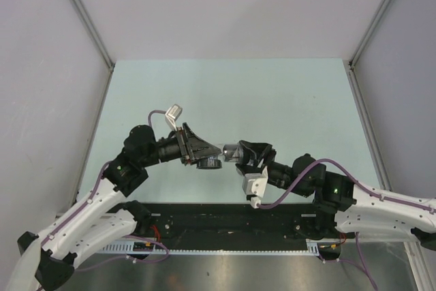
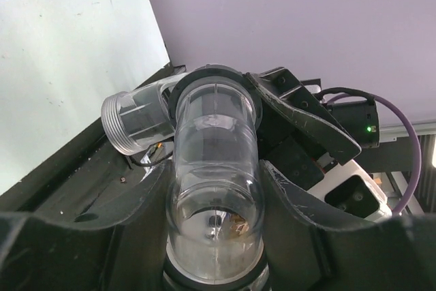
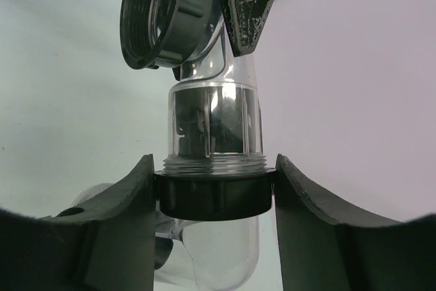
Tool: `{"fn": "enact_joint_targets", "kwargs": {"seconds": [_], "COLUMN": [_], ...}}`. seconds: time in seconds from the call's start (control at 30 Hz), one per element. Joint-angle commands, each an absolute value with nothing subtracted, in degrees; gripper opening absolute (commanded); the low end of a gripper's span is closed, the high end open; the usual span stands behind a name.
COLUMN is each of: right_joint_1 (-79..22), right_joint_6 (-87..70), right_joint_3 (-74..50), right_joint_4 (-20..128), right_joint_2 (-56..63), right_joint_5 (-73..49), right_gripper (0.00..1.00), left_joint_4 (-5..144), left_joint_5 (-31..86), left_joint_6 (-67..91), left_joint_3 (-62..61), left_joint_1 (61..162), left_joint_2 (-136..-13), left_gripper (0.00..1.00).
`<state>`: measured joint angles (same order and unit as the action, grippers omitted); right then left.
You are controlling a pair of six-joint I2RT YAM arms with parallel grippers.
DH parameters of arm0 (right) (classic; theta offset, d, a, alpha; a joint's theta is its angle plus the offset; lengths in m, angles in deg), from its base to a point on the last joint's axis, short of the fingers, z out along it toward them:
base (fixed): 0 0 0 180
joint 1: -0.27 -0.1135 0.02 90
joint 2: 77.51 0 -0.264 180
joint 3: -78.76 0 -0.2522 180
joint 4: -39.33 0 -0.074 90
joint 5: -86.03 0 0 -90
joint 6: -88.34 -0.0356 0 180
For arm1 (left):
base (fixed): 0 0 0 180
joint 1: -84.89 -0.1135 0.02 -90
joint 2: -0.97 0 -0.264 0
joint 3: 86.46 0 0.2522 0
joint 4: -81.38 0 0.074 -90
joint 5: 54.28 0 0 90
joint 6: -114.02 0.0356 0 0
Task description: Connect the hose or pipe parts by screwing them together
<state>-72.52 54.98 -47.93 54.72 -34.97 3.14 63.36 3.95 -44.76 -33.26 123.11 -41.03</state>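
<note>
Right gripper (image 3: 214,185) fingers (image 3: 116,223) pinch the black ring (image 3: 214,201) from both sides, closed tight on it. Threads of the clear pipe part (image 3: 214,124) sit at that ring, apparently seated in it. Left gripper (image 2: 216,202) is clamped on the clear part's tube; both pieces hang between the arms, above the table (image 1: 272,93).

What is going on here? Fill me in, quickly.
Two robot arms are joining pipe parts above the table. The left gripper is clamped on a clear pipe fitting that has a black nut on its side end. The right gripper is shut on a black ring nut at the end of that fitting. A band of thread shows just above the nut, so the joint does not look fully screwed home.
</note>
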Motion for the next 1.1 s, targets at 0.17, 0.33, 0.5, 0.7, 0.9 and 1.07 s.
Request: {"fn": "enact_joint_targets", "kwargs": {"seconds": [0.17, 0.33, 0.5, 0.7, 0.9, 1.07], "right_joint_1": [-70.22, -64.42, -59.85, -51.0, -44.2, -43.5], "right_joint_6": [42.92, 35.26, 27.37, 13.66, -4.64, -2.3], "right_joint_3": [-46.53, -44.24, -42.4, -40.64, -40.64, -40.64], "right_joint_4": [57.47, 62.58, 64.7, 59.96, 51.07, 54.66], "right_joint_2": [-33.05, -30.06, -25.32, -20.39, -18.89, -23.62], "right_joint_5": [-3.25, -18.1, -30.74, -48.12, -59.61, -52.5], "right_gripper": [0.24, 0.22, 0.21, 0.24, 0.25, 0.63], "left_joint_4": [69.9, 72.36, 71.84, 71.31, 71.22, 71.22], "left_joint_5": [-7.35, -6.73, -15.51, -14.93, -12.27, -7.61], "left_joint_6": [-23.31, 4.34, 23.8, 44.8, 53.98, 49.51], "left_joint_3": [-24.81, -27.08, -28.4, -34.11, -39.3, -38.61], "left_joint_1": [123.12, 123.12, 123.21, 124.17, 124.27, 124.27], "left_joint_2": [-42.63, -38.67, -40.59, -41.13, -39.63, -41.3], "left_gripper": [0.0, 0.0, 0.0, 0.0, 0.0, 0.0]}}
